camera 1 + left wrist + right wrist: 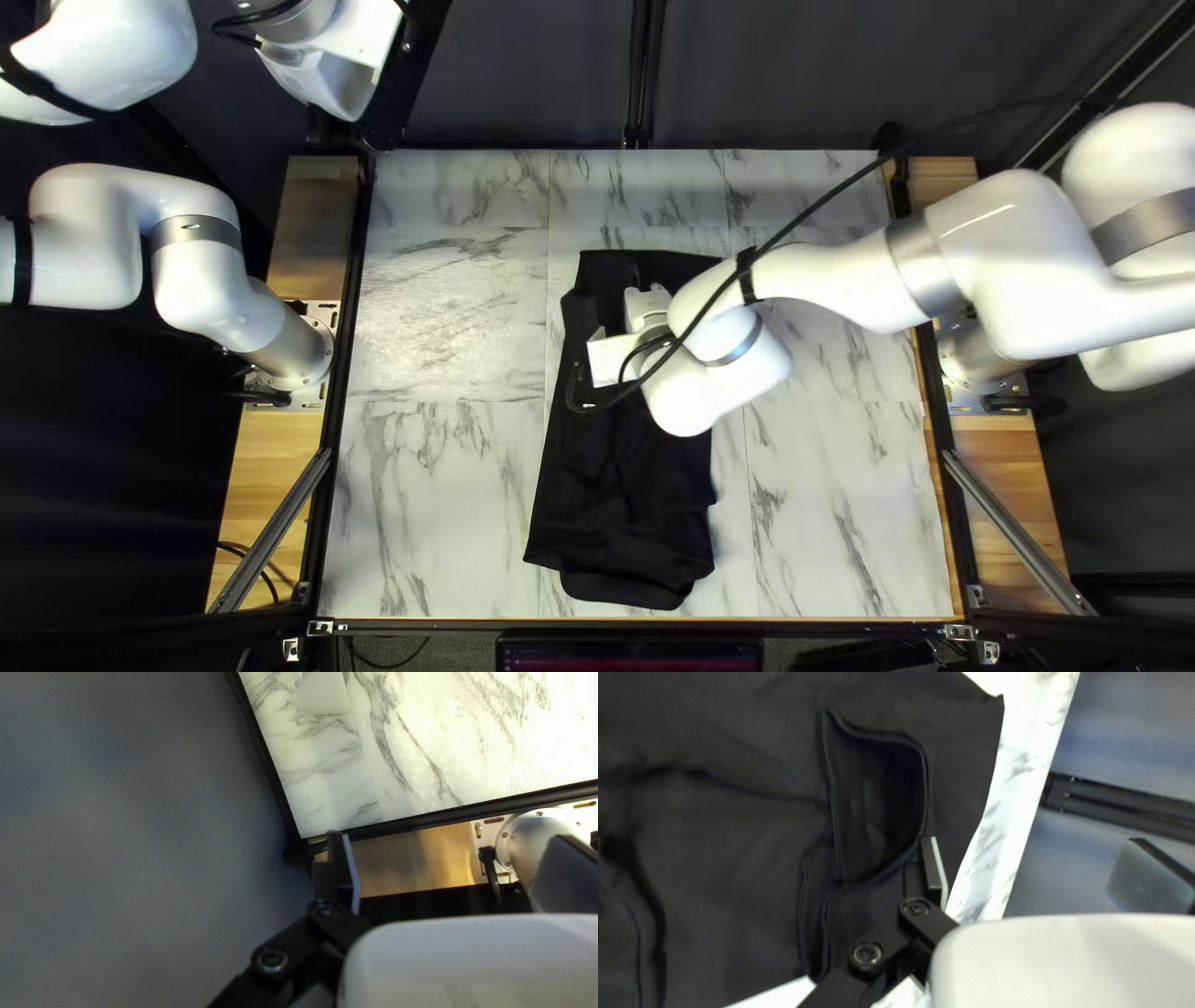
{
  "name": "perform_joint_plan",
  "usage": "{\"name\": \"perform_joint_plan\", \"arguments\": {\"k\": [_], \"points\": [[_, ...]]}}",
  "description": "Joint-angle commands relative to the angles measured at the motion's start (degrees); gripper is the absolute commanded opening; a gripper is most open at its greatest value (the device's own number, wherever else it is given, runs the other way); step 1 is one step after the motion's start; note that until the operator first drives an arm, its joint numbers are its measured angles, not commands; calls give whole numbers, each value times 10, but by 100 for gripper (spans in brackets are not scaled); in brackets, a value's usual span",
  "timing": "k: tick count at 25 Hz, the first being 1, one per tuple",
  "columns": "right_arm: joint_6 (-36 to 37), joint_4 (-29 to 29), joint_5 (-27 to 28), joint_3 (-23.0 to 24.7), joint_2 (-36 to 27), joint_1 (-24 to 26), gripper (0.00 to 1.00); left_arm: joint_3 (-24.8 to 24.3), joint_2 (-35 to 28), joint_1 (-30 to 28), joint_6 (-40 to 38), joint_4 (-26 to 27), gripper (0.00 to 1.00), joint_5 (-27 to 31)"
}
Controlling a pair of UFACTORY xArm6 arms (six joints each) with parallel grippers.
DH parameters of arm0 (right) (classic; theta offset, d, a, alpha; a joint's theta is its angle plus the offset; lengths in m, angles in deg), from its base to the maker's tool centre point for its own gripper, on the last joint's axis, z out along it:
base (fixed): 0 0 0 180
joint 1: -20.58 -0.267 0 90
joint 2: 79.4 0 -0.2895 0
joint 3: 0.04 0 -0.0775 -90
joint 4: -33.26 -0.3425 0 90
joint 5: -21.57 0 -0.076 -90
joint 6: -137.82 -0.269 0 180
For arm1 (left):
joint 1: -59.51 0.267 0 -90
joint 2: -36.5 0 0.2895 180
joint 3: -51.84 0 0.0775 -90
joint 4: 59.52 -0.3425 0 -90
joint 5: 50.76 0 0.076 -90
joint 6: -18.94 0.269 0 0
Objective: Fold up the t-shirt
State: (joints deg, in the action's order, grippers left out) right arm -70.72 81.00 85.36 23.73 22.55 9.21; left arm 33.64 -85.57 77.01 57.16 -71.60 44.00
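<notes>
Orientation check for the next fold

Black cloth T-shirt [623, 485] lies on the marble-patterned white table [436, 510], narrowed to a strip, its long axis running from the far edge toward the near one. Side folds look done; I judge a fold along the length remains.

My black two-fingered right gripper [1033, 840] is the nearer one, over the shirt's far half. State: released, fingers spread, no cloth pinched. One finger is beside the curved, rimmed dark opening [881, 796], probably the neckline; contact cannot be told.

My matching black left gripper [448, 835] is also spread and empty, raised well apart from the cloth.

Inference: the pinch should take every layer at the far end, then travel along the long axis toward the near edge. Risk: catching only the rim and skewing the stack.
</notes>
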Motion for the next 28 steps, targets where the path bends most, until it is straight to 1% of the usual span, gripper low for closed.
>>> {"name": "perform_joint_plan", "arguments": {"k": [1, 2, 3, 4, 5, 6, 7, 8, 9, 11, 13, 14, 28], "points": [[159, -130, 36, 110, -236, 65, 100, 0, 0, 0, 0, 0, 100, 0], [200, -162, 50, 120, -283, 83, 100, 0, 0, 0, 0, 0, 100, 0], [221, -180, 55, 122, -302, 94, 100, 0, 0, 0, 0, 0, 100, 0], [273, -224, 81, 125, -360, 122, 100, 0, 0, 0, 0, 0, 100, 0], [301, -249, 102, 123, -393, 137, 100, 0, 0, 0, 0, 0, 100, 0], [345, -289, 135, 116, -439, 166, 100, 0, 0, 0, 0, 0, 100, 0], [370, -313, 161, 108, -466, 185, 100, 0, 0, 0, 0, 0, 100, 0], [386, -330, 186, 98, -488, 198, 100, 0, 0, 0, 0, 0, 100, 0], [404, -356, 225, 76, -515, 215, 100, 0, 0, 0, 0, 0, 100, 0], [406, -386, 260, 51, -540, 222, 100, 0, 0, 0, 0, 0, 100, 0], [395, -408, 261, 51, -551, 222, 100, 0, 0, 0, 0, 0, 100, 0], [387, -420, 247, 65, -557, 220, 100, 0, 0, 0, 0, 0, 100, 0], [387, -420, 247, 65, -557, 220, 100, 0, 0, 0, 0, 0, 100, 0]]}}
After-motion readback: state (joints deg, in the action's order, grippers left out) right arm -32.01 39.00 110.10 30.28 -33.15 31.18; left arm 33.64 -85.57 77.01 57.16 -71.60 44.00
